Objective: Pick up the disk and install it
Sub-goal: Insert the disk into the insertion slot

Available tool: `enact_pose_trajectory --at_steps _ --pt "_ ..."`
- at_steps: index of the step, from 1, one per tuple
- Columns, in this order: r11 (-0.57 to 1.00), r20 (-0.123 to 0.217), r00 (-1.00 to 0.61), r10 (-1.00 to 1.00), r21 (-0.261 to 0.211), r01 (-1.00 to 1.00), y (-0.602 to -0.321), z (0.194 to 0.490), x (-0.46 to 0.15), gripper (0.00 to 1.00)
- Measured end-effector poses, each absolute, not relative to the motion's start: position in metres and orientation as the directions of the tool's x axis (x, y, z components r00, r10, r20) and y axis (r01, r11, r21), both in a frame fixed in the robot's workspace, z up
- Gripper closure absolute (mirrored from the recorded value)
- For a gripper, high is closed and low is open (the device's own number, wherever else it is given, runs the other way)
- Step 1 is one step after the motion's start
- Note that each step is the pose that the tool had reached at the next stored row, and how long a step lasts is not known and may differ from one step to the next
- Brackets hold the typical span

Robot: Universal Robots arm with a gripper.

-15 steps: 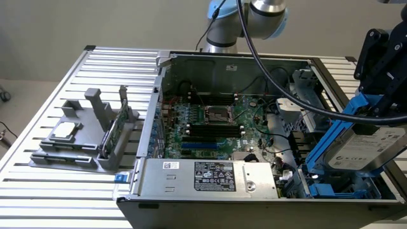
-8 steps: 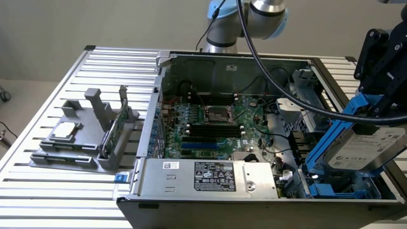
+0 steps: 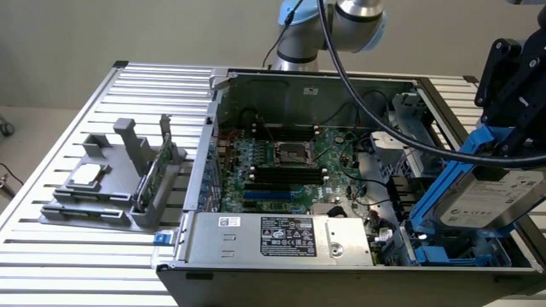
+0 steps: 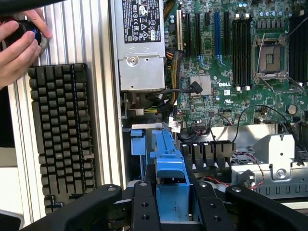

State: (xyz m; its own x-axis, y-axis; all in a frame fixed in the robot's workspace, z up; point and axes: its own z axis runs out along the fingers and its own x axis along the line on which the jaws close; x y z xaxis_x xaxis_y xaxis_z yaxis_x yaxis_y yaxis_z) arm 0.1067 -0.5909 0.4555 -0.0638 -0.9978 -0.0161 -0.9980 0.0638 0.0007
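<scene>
Well, the disk (image 3: 499, 198) (image 4: 168, 163) is up in the air at the exterior view's right, clamped between the black fingers of the gripper (image 3: 497, 152) (image 4: 171, 208), which are closed on its blue carrier frame. It hangs tilted over the front corner of the open computer case (image 3: 341, 276), above the drive bay (image 3: 448, 252), where more blue plastic shows; I can't tell whether its lower edge touches anything there.

Close around that bay it is crowded. A tangle of black and coloured wires (image 3: 384, 227) lies between it and the power supply (image 3: 282, 236) (image 4: 139, 43), and the grey metal walls of the bay stand close beside the disk. A thick black cable (image 3: 367, 96) hanging from the robot arm (image 3: 341, 19) swings across over the case toward the gripper. Further in lies the green motherboard (image 3: 290, 169) (image 4: 240, 72) with its CPU socket (image 3: 290, 153) (image 4: 270, 53).

Outside the case, on the slatted metal table (image 3: 77, 268), a grey holder (image 3: 107, 201) stands well apart at the exterior view's left, carrying a small square silver chip (image 3: 89, 174) and a thin green circuit card (image 3: 152, 179) set upright. In the wrist view a black keyboard (image 4: 62, 139) lies beside the case, and a person's hand (image 4: 17, 48) rests near it on a dark object.

The disk itself is a flat silver-grey slab with a white printed label facing outward, and the bright blue frame runs along its long edges.
</scene>
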Motion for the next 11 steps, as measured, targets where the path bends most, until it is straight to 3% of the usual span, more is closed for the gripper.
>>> enact_pose_trajectory --at_steps 11 --pt "0.035 -0.017 -0.035 -0.999 0.001 -0.999 -0.5925 0.449 0.1074 0.67"
